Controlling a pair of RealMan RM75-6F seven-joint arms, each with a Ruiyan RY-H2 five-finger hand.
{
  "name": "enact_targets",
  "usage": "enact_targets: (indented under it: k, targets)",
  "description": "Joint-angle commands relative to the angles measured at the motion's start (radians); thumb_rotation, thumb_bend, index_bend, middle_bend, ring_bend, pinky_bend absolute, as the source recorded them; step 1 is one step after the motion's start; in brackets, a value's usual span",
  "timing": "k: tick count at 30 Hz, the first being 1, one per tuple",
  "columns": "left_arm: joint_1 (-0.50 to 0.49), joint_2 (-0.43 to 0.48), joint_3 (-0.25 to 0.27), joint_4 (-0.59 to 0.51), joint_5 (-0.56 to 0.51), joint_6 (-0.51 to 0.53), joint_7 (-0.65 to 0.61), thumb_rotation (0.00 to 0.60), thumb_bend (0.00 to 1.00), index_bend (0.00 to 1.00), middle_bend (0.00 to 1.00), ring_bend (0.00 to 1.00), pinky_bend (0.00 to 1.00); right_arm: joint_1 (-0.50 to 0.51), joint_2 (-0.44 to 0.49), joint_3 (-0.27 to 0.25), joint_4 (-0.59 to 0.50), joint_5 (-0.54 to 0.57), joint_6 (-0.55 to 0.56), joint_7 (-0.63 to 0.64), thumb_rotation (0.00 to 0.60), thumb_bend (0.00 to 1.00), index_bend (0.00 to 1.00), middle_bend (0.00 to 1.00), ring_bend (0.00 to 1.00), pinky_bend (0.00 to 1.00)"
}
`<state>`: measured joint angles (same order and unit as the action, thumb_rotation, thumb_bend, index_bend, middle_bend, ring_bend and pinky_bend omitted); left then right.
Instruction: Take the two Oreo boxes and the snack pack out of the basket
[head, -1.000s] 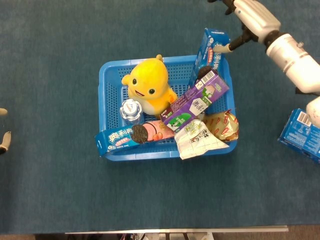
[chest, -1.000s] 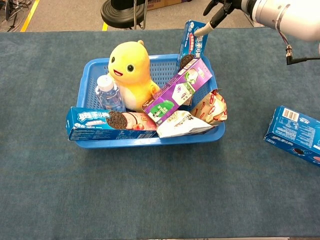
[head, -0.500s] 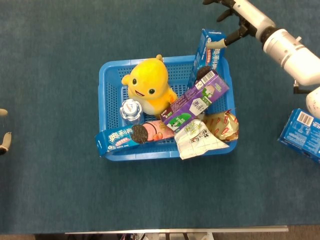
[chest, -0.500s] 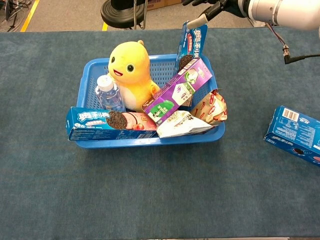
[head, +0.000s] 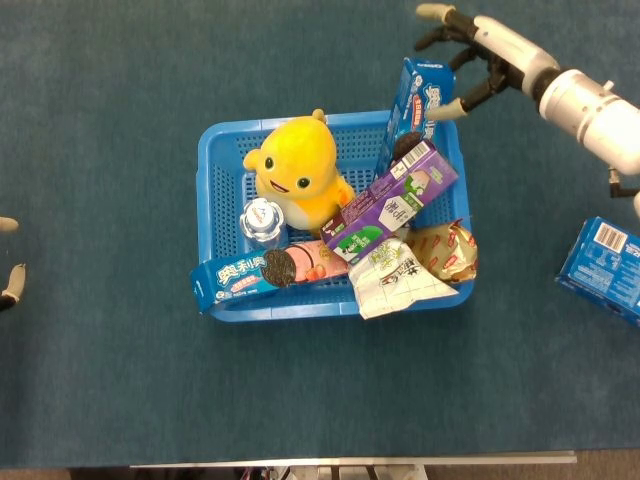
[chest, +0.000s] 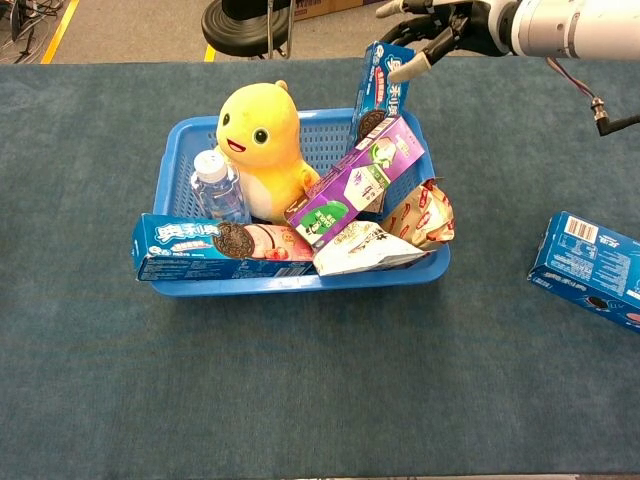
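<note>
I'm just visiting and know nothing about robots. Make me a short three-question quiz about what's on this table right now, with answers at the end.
1. True or false: the yellow plush toy sits inside the blue basket.
2. Which item stands upright at the basket's far right corner, beside the right robot hand?
A. water bottle
B. blue cookie box
C. purple carton
3. Fill in: outside the basket, near the table's right edge, lies another blue ____.

Key:
1. True.
2. B. The blue cookie box stands there. The water bottle is beside the toy, and the purple carton lies slanted.
3. Box.
</note>
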<state>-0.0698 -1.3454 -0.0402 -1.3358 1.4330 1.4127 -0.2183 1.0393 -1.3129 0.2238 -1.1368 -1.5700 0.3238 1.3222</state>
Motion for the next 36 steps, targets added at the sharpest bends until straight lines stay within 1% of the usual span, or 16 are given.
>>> enact_targets:
  k: [1, 5, 6, 11, 14, 18, 22, 28, 32, 36]
  targets:
    - [0.0, -0.001, 0.0, 0.001, 0.0, 0.0, 0.0, 0.6, 0.34, 0.32, 0.19, 0.11, 0.36, 0.025, 0.016, -0.049, 0.012, -0.039, 0.014, 0.044, 0.6, 0.0, 0.2, 0.27, 0.13, 0.27]
    - [-0.002, -0.002, 0.0, 0.001, 0.0, -0.002, 0.0, 0.6, 0.34, 0.32, 0.19, 0.11, 0.36, 0.043, 0.02, -0.099, 0.03, -0.065, 0.049, 0.101, 0.6, 0.0, 0.27, 0.35, 0.21, 0.27]
    - [-0.002, -0.002, 0.0, 0.001, 0.0, -0.003, 0.001, 0.6, 0.34, 0.32, 0.19, 0.11, 0.36, 0.047, 0.019, -0.109, 0.036, -0.069, 0.056, 0.113, 0.6, 0.0, 0.3, 0.38, 0.24, 0.27]
    - [-0.001, -0.003, 0.0, 0.001, 0.0, -0.003, 0.0, 0.6, 0.34, 0.32, 0.19, 0.11, 0.36, 0.067, 0.01, -0.161, 0.065, -0.087, 0.096, 0.169, 0.6, 0.0, 0.42, 0.48, 0.35, 0.28]
    - [0.0, -0.003, 0.0, 0.003, -0.001, -0.003, -0.002, 0.6, 0.34, 0.32, 0.19, 0.11, 0.36, 0.076, 0.003, -0.185, 0.082, -0.09, 0.114, 0.193, 0.6, 0.0, 0.49, 0.53, 0.41, 0.3]
    - [0.002, -0.003, 0.0, 0.006, -0.003, -0.003, -0.007, 0.6, 0.34, 0.32, 0.19, 0.11, 0.36, 0.083, -0.005, -0.201, 0.101, -0.078, 0.135, 0.206, 0.6, 0.0, 0.59, 0.61, 0.49, 0.33]
    - [0.003, -0.004, 0.001, 0.009, -0.001, -0.002, -0.01, 0.6, 0.34, 0.32, 0.19, 0.11, 0.36, 0.076, 0.0, -0.197, 0.101, -0.048, 0.166, 0.199, 0.6, 0.0, 0.65, 0.66, 0.54, 0.36]
    - [0.0, -0.002, -0.001, 0.003, 0.001, -0.001, -0.003, 0.6, 0.34, 0.32, 0.19, 0.11, 0.36, 0.059, 0.055, -0.177, 0.051, -0.009, 0.22, 0.164, 0.6, 0.0, 0.66, 0.67, 0.55, 0.36]
    - [-0.003, 0.002, -0.003, -0.008, 0.004, 0.0, 0.007, 0.6, 0.34, 0.32, 0.19, 0.11, 0.36, 0.048, 0.122, -0.151, -0.006, 0.018, 0.256, 0.119, 0.6, 0.0, 0.66, 0.67, 0.55, 0.36]
    - [-0.006, 0.005, -0.005, -0.019, 0.006, 0.001, 0.019, 0.6, 0.34, 0.32, 0.19, 0.11, 0.36, 0.03, 0.215, -0.117, -0.093, 0.051, 0.299, 0.036, 0.6, 0.0, 0.66, 0.67, 0.55, 0.36]
